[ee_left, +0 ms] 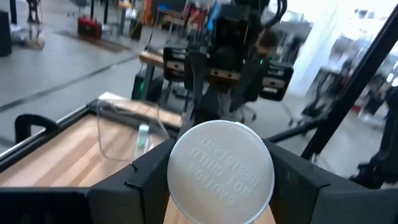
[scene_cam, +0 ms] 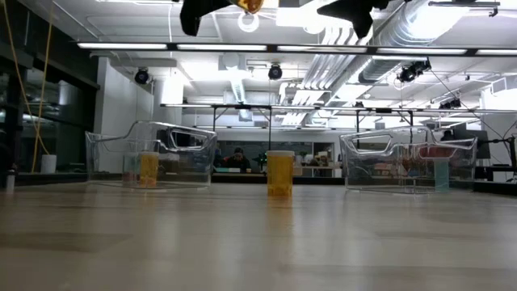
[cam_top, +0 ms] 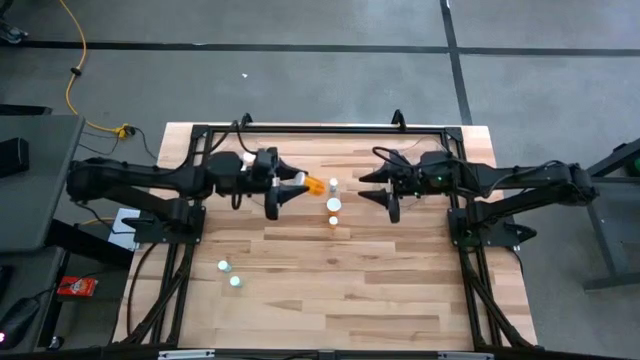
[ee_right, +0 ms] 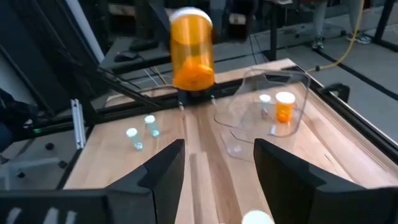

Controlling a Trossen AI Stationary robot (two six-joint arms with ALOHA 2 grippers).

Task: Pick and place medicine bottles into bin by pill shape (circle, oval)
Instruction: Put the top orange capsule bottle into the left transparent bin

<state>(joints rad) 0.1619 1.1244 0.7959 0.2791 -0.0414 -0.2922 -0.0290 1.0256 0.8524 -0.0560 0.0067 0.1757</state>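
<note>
**Sorting barely begun: one bottle aloft, five more on the desk**

The left claw (cam_top: 290, 188) pinches an orange medicine bottle (cam_top: 314, 186) on its side, high above the desk (cam_top: 400, 290). The bottle's white cap (ee_left: 221, 169) faces back toward the wrist. This held bottle hangs over the middle of the desk, in neither bin.

Just beside the held bottle, on the side toward the right arm, three small bottles (cam_top: 333, 205) stand in a short row on the wood. Just past that row, the right claw (cam_top: 382, 192) hovers with its fingers spread and nothing between them.

Well apart from the held bottle, near the base of the left arm, two pale bottles (cam_top: 229, 274) stand close together.

On either side of the held bottle are the two clear bins. One bin (scene_cam: 152, 139) has an orange bottle (scene_cam: 149, 168) inside, and the other bin (scene_cam: 404, 145) has a pale bottle (scene_cam: 441, 174).

I judge the task to be in its early part. At least two bottles are binned, one is in transit, and five wait. The pill shapes cannot be read, so I cannot tell whether the binned bottles are sorted correctly.
</note>
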